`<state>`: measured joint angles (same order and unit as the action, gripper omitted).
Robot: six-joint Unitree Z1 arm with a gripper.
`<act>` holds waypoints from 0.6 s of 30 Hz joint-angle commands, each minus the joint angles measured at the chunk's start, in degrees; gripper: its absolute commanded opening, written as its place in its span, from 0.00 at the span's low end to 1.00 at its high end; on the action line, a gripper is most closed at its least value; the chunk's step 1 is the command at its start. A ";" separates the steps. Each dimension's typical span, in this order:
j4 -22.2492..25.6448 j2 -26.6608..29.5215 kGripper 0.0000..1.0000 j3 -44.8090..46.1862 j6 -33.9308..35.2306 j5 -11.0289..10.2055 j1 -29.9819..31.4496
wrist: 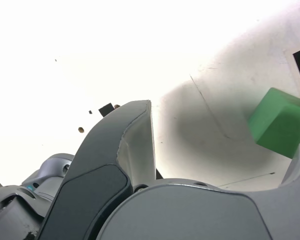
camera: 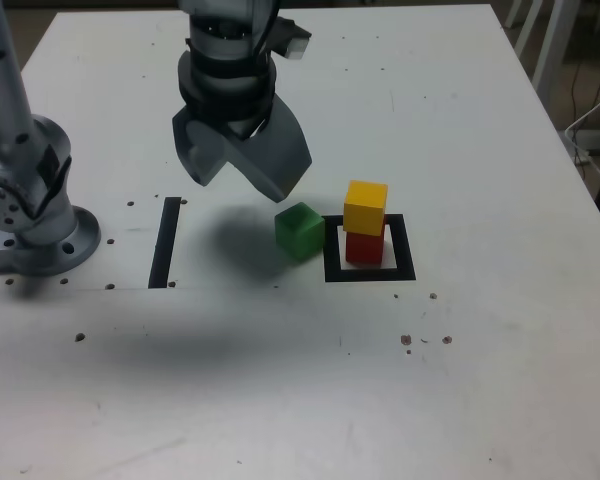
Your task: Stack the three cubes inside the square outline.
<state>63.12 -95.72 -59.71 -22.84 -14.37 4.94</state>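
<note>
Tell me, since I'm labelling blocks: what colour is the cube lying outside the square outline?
Green; the exterior view shows it best.

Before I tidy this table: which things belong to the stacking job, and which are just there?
Job:
- green cube, on the table beside the outline
- yellow cube, on the red cube
- square outline
- claw, open, empty

Just there:
- black strip
- arm base

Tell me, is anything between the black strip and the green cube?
Nothing on the table: between strip and green cube it is bare, shadowed, in the exterior view. The open gripper hangs above.
</note>
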 commanded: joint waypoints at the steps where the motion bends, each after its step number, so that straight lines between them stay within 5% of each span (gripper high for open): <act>1: 0.13 -0.15 0.99 -0.03 -0.10 -0.29 0.47; 18: 1.88 -4.04 0.99 -3.79 0.11 1.14 7.85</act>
<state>64.81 -99.37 -63.13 -22.84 -13.37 12.34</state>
